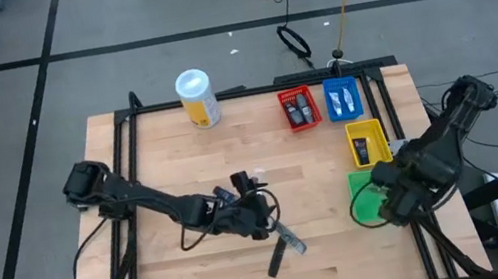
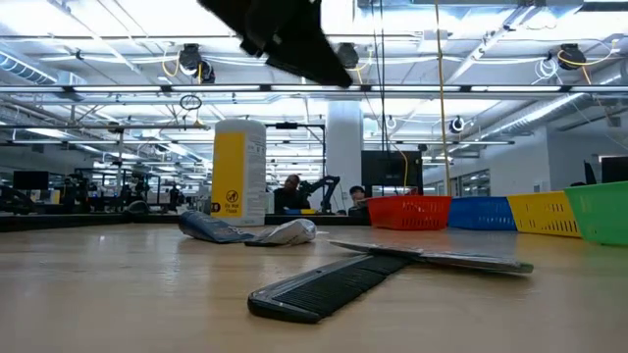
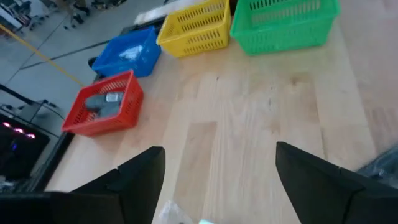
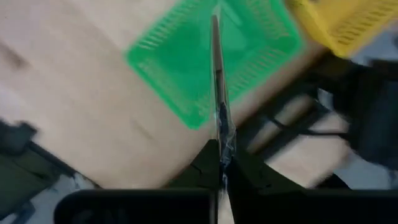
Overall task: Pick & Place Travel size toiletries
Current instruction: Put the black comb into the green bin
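My right hand (image 4: 222,163), lower right of high view, clamping thin sachet (image 4: 216,81) over green bin (image 4: 186,62). My left hand (image 3: 217,180) gaping wide at centre, hovering above bench (image 1: 190,271); comb (image 1: 276,256) lying below it.

The pale wooden-plank surface (image 1: 190,271) sits in a black frame. A tall white canister with a yellow label (image 1: 198,98) stands at its far edge. Along the right side rest a red plastic bin (image 1: 300,109), a blue one (image 1: 343,98), a yellow one (image 1: 367,143) and a green one (image 1: 368,199). Near the middle lie a black comb (image 1: 275,258), a flat dark sachet (image 1: 290,237) and a crumpled silver-white sachet (image 2: 285,232).
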You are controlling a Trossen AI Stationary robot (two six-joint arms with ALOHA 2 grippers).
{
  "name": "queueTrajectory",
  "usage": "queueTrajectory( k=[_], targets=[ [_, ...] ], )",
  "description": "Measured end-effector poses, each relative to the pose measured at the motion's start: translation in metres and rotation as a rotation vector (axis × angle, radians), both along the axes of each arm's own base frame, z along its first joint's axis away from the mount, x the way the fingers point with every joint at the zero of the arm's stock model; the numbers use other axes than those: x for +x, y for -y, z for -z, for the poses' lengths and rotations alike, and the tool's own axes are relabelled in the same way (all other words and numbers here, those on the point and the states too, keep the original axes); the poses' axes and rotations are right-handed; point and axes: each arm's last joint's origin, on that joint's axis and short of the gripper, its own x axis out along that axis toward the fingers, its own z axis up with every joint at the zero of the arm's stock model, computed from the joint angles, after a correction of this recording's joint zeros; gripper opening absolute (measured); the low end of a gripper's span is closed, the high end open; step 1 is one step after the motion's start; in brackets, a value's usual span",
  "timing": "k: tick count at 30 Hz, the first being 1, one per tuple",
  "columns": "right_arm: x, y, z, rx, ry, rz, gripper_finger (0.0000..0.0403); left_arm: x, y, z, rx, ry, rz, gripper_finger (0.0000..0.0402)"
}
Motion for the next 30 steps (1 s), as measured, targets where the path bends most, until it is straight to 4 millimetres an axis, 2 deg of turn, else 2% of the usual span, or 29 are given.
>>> queueTrajectory(
  k=[3,7,14,19,22,25,28,30],
  targets=[
    [0.006,-0.007,0.008,-0.030,0.018,0.008,0.0004,-0.004,0.000,0.009,-0.014,-0.002,-0.014,0.0281],
    [0.012,-0.007,0.029,-0.178,-0.034,0.002,0.0004,-0.007,-0.002,0.019,-0.024,-0.001,-0.023,0.0267],
    [0.019,-0.002,0.071,-0.310,-0.188,0.017,0.0008,-0.008,-0.002,0.022,-0.028,0.026,-0.019,0.0249],
    [0.020,-0.002,0.091,-0.359,-0.199,0.001,0.0015,-0.008,-0.002,0.022,-0.032,0.029,-0.016,0.0248],
    [0.018,-0.003,0.097,-0.359,-0.193,-0.007,0.0038,-0.007,-0.002,0.021,-0.047,0.032,-0.001,0.0248],
    [0.016,-0.003,0.099,-0.373,-0.183,-0.035,0.0078,-0.007,-0.001,0.021,-0.056,0.032,0.011,0.0248],
    [0.013,-0.003,0.095,-0.388,-0.173,-0.061,0.0127,-0.006,-0.001,0.021,-0.068,0.036,0.021,0.0248],
    [0.012,-0.004,0.090,-0.399,-0.102,-0.067,0.0157,-0.005,-0.003,0.020,-0.076,0.043,0.024,0.0248]
  ],
)
